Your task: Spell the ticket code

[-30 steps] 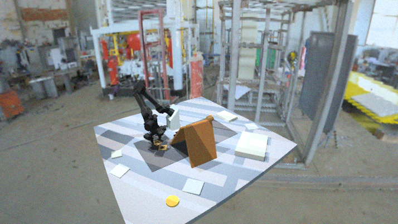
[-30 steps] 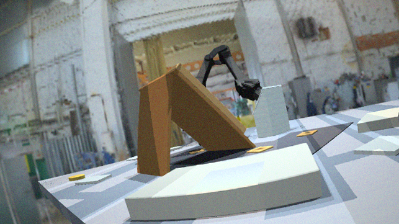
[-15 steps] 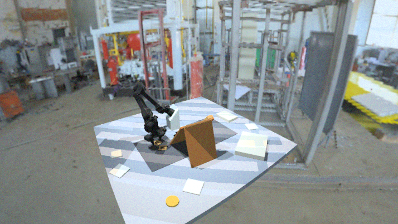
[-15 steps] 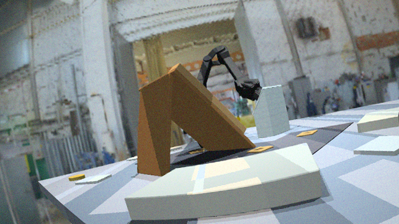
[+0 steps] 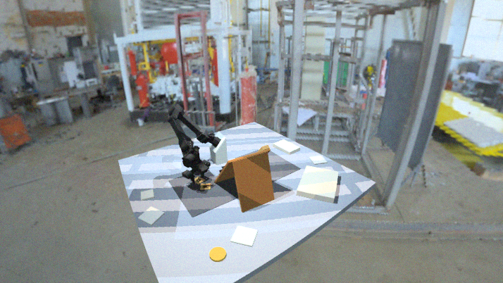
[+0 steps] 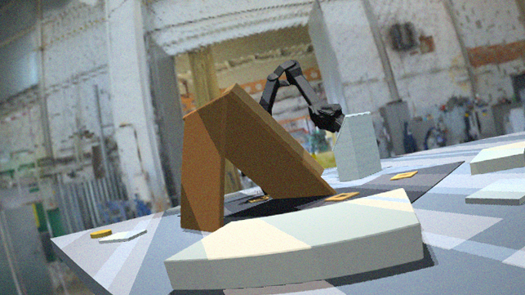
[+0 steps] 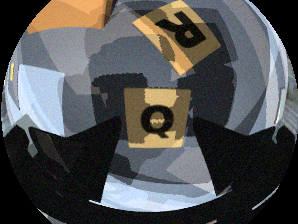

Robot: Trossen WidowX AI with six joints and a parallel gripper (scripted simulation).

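Observation:
My gripper [image 7: 158,121] is open and empty; in the wrist view the Q tile [image 7: 135,120] shows in the gap between the fingers, its height below them unclear. An R tile [image 7: 210,46] lies turned beyond it. Two tiles [image 5: 205,186] [image 5: 198,180] lie by the gripper. The exterior view shows tiles to the right of the board [image 6: 333,198] [image 6: 395,177] and one farther left [image 6: 265,197]. The orange-brown board [image 5: 253,183] [image 6: 273,154] [image 7: 65,15] stands tilted, seen mostly from behind. Its rail's contents and the ticket's print are hidden. The fingertips are hidden in the top and exterior views.
A tall pale block [image 5: 219,155] [image 6: 357,149] stands beside the arm's base. A dark mat [image 5: 197,204] [image 6: 435,181] lies under the tiles. A thick pale slab [image 5: 318,183] [image 6: 297,263], flat pale pieces [image 5: 244,236] [image 5: 151,216] and a yellow disc [image 5: 218,253] [image 6: 101,233] lie around.

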